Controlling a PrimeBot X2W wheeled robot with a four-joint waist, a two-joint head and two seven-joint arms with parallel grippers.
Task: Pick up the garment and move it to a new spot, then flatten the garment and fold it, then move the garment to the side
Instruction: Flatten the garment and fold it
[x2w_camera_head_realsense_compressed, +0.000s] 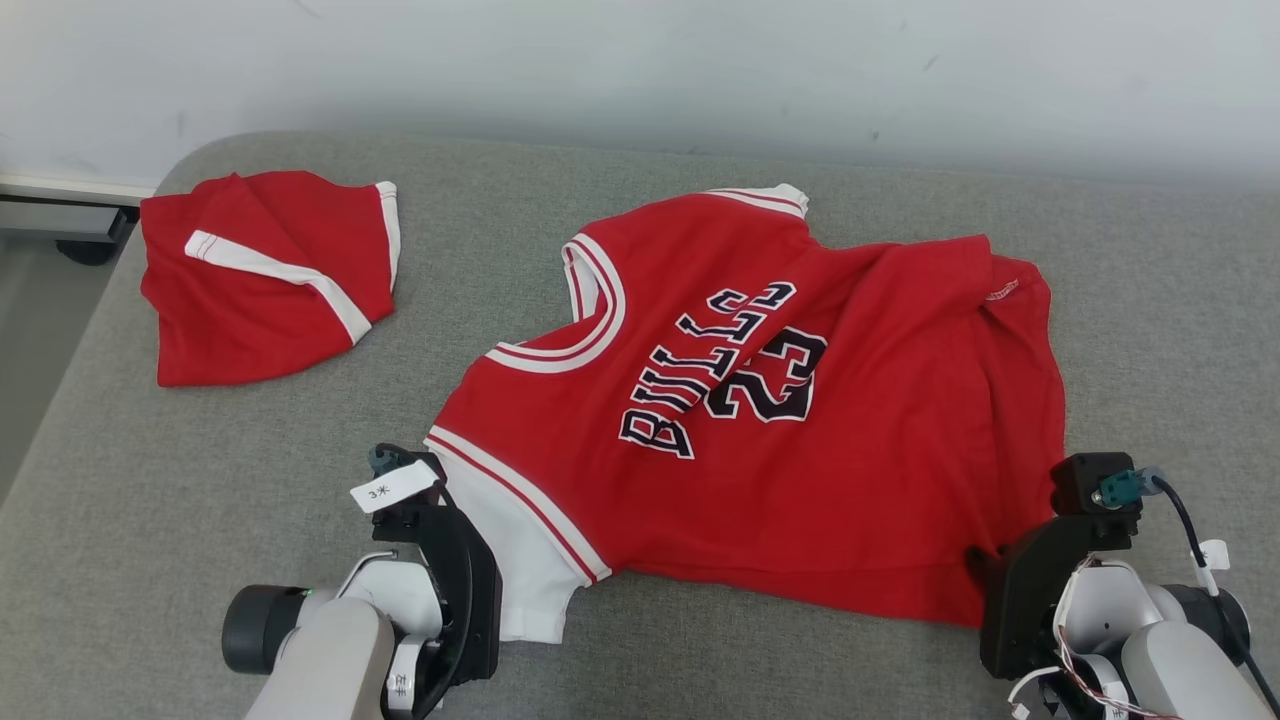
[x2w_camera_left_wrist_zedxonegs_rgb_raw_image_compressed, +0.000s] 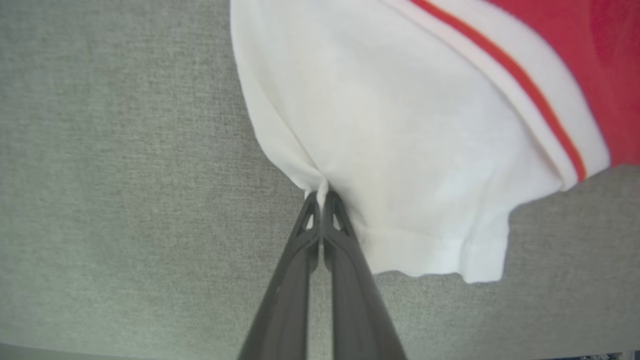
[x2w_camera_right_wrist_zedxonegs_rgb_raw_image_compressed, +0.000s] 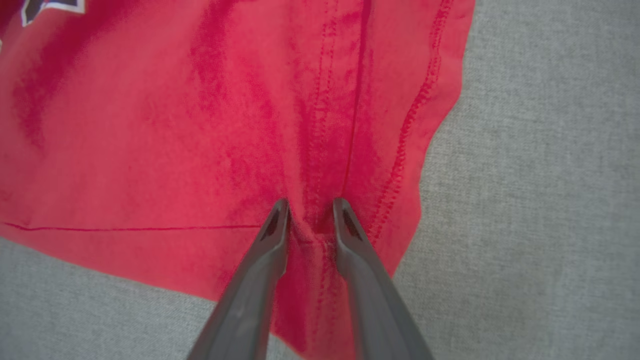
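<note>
The garment (x2w_camera_head_realsense_compressed: 760, 400), a red jersey with "BULLS 23" lettering and white trim, lies spread and creased on the grey padded surface (x2w_camera_head_realsense_compressed: 200, 480). My left gripper (x2w_camera_head_realsense_compressed: 440, 540) is at its near left corner. In the left wrist view this left gripper (x2w_camera_left_wrist_zedxonegs_rgb_raw_image_compressed: 322, 194) is shut on the edge of the white sleeve (x2w_camera_left_wrist_zedxonegs_rgb_raw_image_compressed: 400, 150). My right gripper (x2w_camera_head_realsense_compressed: 1000, 575) is at the near right corner of the hem. In the right wrist view the right gripper (x2w_camera_right_wrist_zedxonegs_rgb_raw_image_compressed: 310, 212) has its fingers pressed onto the red cloth (x2w_camera_right_wrist_zedxonegs_rgb_raw_image_compressed: 150, 125), still apart, with a bunched ridge of fabric between them.
A second red piece with white trim (x2w_camera_head_realsense_compressed: 265, 275) lies folded at the far left of the surface. The surface's left edge drops to a floor (x2w_camera_head_realsense_compressed: 30, 330). A pale wall (x2w_camera_head_realsense_compressed: 640, 60) stands behind. Bare grey surface lies along the near edge and to the right.
</note>
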